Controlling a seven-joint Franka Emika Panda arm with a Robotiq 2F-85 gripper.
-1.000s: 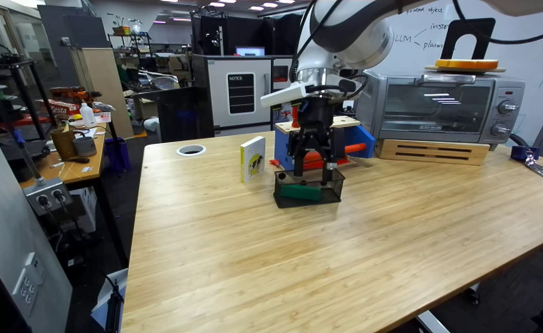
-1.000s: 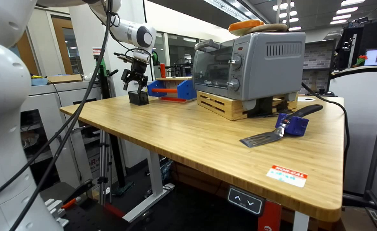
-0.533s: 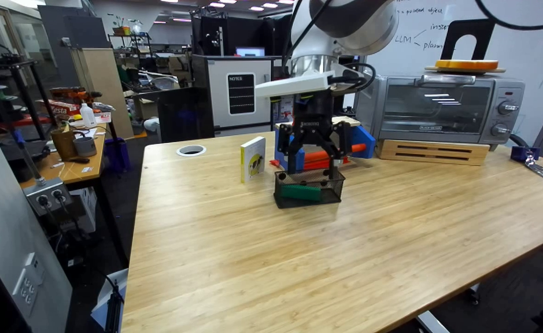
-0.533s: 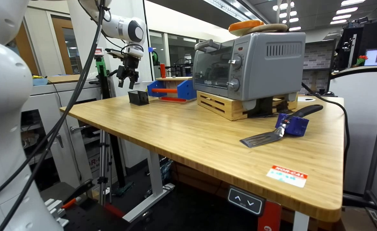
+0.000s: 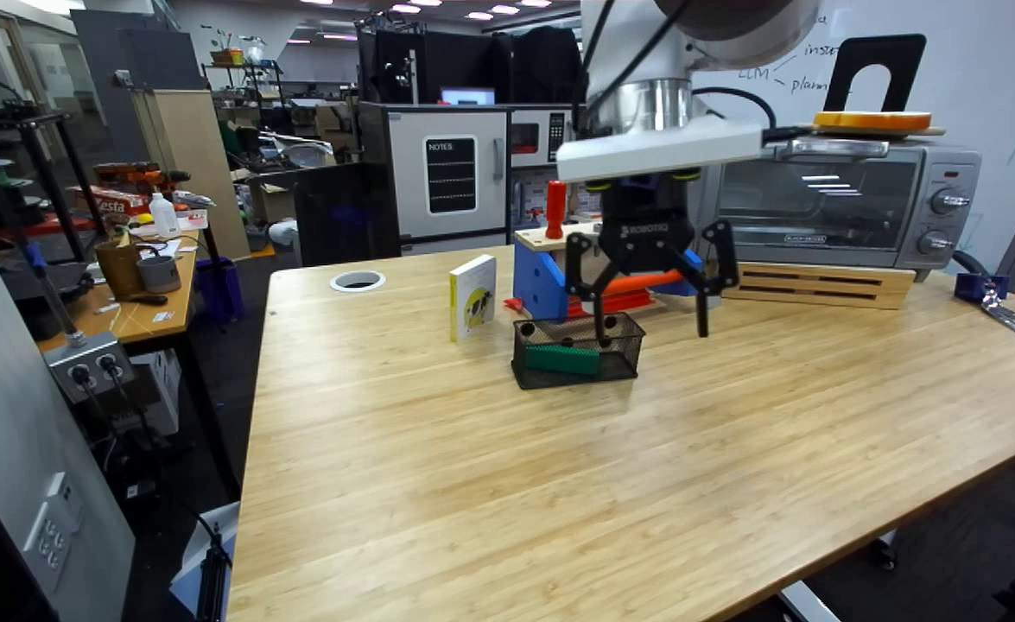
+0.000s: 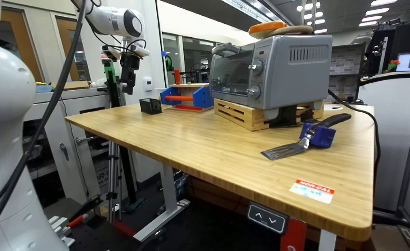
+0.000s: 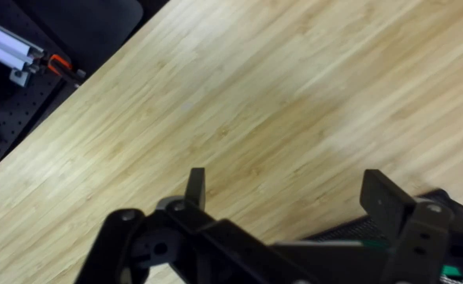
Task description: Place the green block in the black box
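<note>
The green block point(image 5: 562, 359) lies flat inside the black box point(image 5: 618, 368), a low open-top mesh box on the wooden table. The box also shows in an exterior view point(image 6: 151, 106), where the block is hidden by its wall. In the wrist view part of the box point(image 7: 347, 232) and some bright green point(image 7: 452, 271) show at the lower right, behind a finger. My gripper point(image 5: 652, 335) is open and empty, with its fingers spread wide. It is above table height; an exterior view shows it apart from the box point(image 6: 128, 89). Its open fingers also show in the wrist view point(image 7: 285, 175).
A blue toolbox with red and orange parts point(image 5: 543, 281) stands behind the box. A small white-and-yellow upright book point(image 5: 472, 298) stands beside it. A toaster oven point(image 5: 818, 203) on a wooden crate point(image 5: 809, 285) is farther along, with a spatula point(image 6: 292, 150) beyond it.
My gripper has lifted away from the box and moved sideways off it, and the wrist has turned. Its fingers look more widely spread. The green block and box have not moved.
</note>
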